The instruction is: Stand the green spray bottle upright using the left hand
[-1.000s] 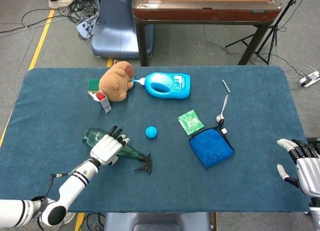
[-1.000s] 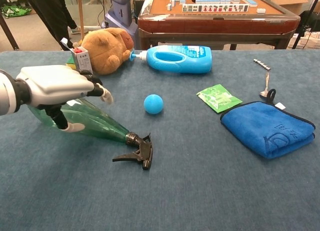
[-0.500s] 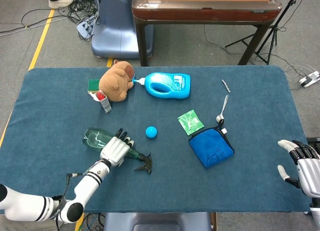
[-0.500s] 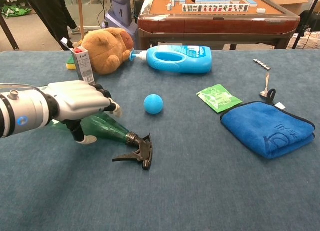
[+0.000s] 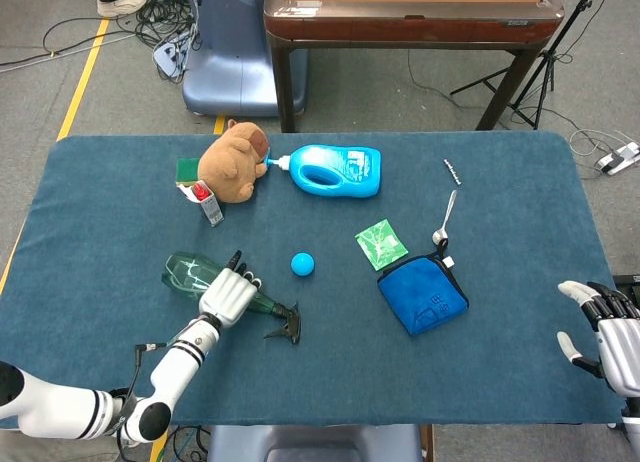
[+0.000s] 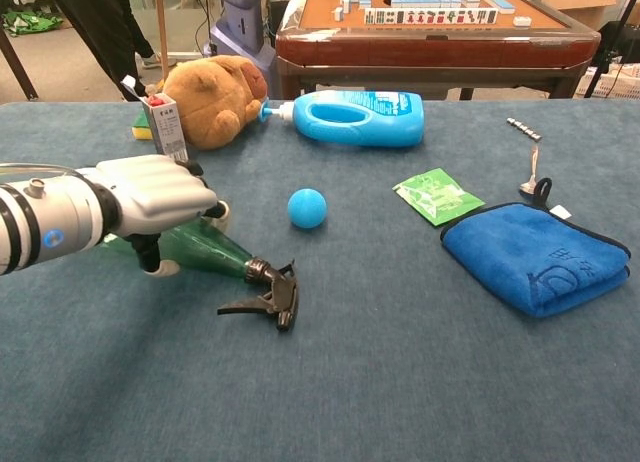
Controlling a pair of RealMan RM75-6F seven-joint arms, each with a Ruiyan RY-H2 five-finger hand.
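The green spray bottle (image 5: 186, 272) lies on its side on the blue table, its black trigger head (image 5: 285, 325) pointing right. My left hand (image 5: 227, 295) is wrapped over the bottle's narrowing shoulder and grips it. In the chest view the left hand (image 6: 150, 194) covers the top of the green spray bottle (image 6: 210, 250), with the thumb under it and the trigger head (image 6: 268, 294) tilted slightly off the cloth. My right hand (image 5: 610, 327) hovers at the table's near right edge, fingers spread and holding nothing.
A blue ball (image 5: 303, 263) sits just right of the bottle. Behind are a brown plush toy (image 5: 232, 162), a small carton (image 5: 208, 203) and a lying blue detergent bottle (image 5: 335, 170). A green packet (image 5: 381, 244), a spoon (image 5: 445, 220) and a blue cloth (image 5: 422, 294) lie to the right.
My left hand lowered onto the bottle and closed around it. The bottle shifted a little left and its trigger end rose slightly. The right hand stayed put.
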